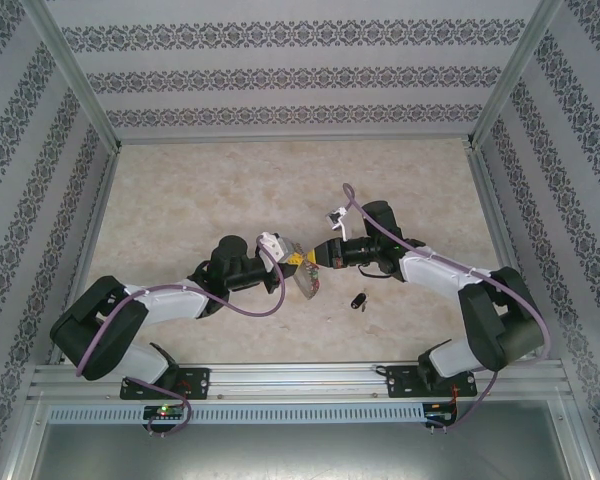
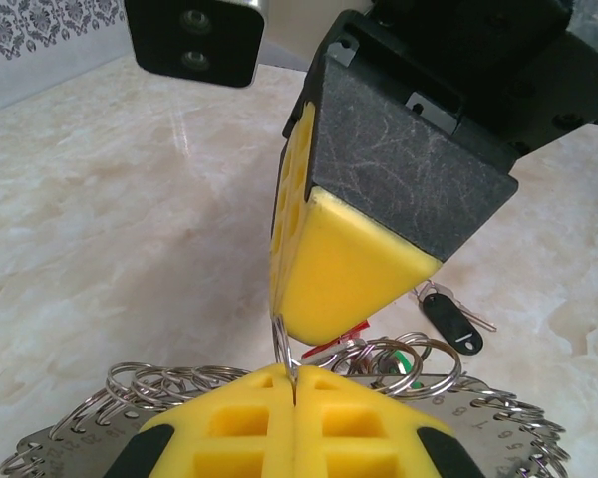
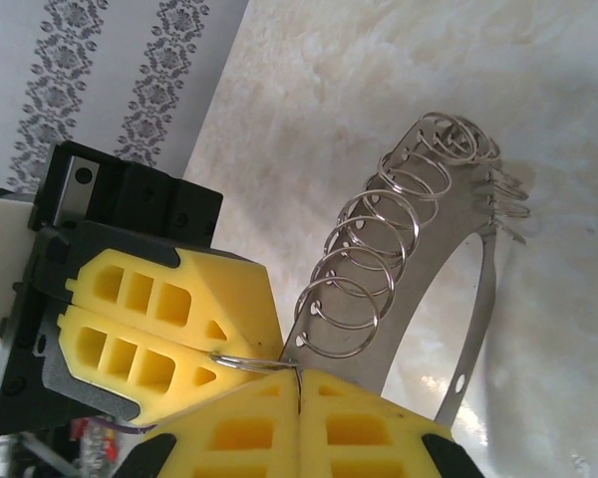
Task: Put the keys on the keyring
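Left gripper [image 2: 293,383] and right gripper [image 3: 298,383], both fully closed tip to tip at centre, pinched one small ring of the keyring [image 3: 468,299], red key [image 2: 336,343] at the pinch, black key [image 1: 358,298] loose just right; judged: hold firm, twist gently, avoid tugging.

My left arm [image 1: 170,300] folds out to the left from its base at the near edge, then reaches right, wrist held well above the surface [image 1: 180,200]. My right arm [image 1: 435,270] mirrors it, elbow out to the right, forearm reaching left. The two wrists point at each other near the middle, where my left jaws and right jaws meet tip to tip. Both pairs are closed, their yellow pads [image 2: 239,433] pressed flat together with no gap showing. From my left wrist, the right pads [image 2: 349,269] come down tilted onto my own tips.
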`<state>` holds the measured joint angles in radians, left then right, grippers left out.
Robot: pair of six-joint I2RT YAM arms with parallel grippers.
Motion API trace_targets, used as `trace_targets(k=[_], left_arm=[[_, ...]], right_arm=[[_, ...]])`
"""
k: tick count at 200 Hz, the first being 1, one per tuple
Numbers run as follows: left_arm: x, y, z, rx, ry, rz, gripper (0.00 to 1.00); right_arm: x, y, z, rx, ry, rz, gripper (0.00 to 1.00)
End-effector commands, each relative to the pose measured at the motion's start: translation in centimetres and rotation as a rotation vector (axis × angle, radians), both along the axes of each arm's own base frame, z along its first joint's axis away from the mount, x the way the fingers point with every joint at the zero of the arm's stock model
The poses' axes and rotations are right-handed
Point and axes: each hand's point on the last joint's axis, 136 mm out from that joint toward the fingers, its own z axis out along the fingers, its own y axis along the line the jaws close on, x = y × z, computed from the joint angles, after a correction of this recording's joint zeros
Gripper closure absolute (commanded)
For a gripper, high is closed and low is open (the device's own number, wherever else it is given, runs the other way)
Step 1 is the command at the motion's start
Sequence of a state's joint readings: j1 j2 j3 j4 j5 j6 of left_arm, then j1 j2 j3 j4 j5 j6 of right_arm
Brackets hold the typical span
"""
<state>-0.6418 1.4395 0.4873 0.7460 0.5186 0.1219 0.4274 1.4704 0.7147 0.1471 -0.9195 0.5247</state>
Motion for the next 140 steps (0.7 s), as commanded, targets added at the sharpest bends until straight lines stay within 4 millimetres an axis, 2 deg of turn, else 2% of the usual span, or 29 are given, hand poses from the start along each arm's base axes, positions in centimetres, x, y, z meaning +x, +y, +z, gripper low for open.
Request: trace_targets(k=[1, 34, 76, 108, 129, 140], left_arm=[[0.0, -1.0, 4.4, -0.122, -0.135, -0.033, 1.00], [0.4, -0.8, 3.7, -0.110, -0.143, -0.007, 1.00], [0.5, -0.1, 2.8, -0.103, -0.133, 0.036, 1.00], [0.7, 0.1, 1.8, -0.077, -0.115, 0.049, 1.00], [0.6, 0.2, 0.9, -0.050, -0.091, 0.048, 0.84], [0.5, 0.2, 0.7, -0.035, -0.087, 0.042, 0.83]], right_arm=[[-0.7, 0.0, -2.0, -0.006, 0.134, 0.007, 1.00], [-0.6, 0.5, -1.6, 0.024, 0.163, 0.025, 1.00], [-0.1, 0.8, 2.8, 0.093, 0.056, 0.036, 1.00], [-0.3, 0.8, 4.2, 0.108, -0.009, 0.046, 1.00], [-0.4, 0.6, 4.8, 0.109, -0.036, 0.038, 1.00], [-0.5, 0.5, 5.0, 0.105, -0.045, 0.032, 1.00]])
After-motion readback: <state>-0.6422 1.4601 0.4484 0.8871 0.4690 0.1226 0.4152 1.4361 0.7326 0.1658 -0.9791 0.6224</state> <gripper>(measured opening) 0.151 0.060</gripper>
